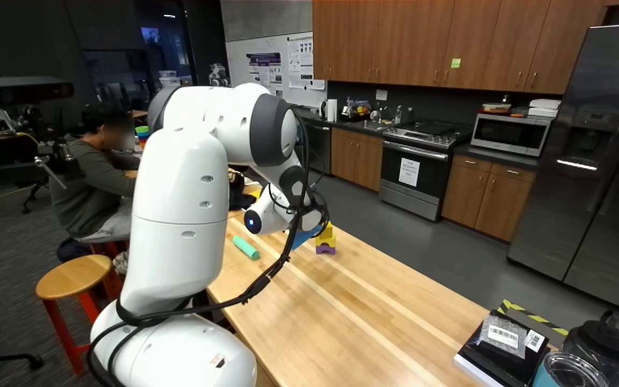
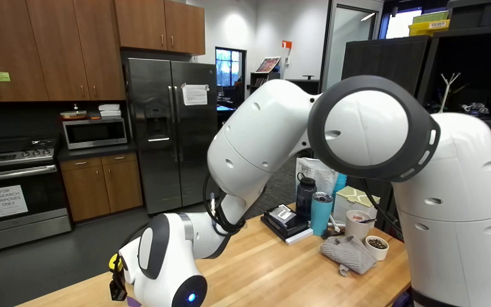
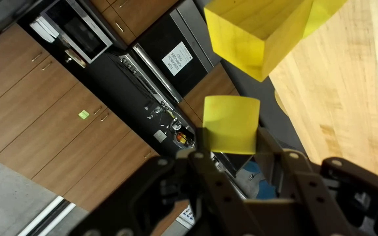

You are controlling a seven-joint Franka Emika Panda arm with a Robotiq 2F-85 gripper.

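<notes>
we see the gripper (image 3: 231, 139) pinching a yellow block (image 3: 231, 121) near a second yellow block (image 3: 251, 36) at the wooden table (image 1: 363, 306).

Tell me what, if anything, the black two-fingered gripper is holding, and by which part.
The gripper holds a plain yellow block, squarish in the wrist view, pinched by two opposite sides along the half nearer the palm.
</notes>
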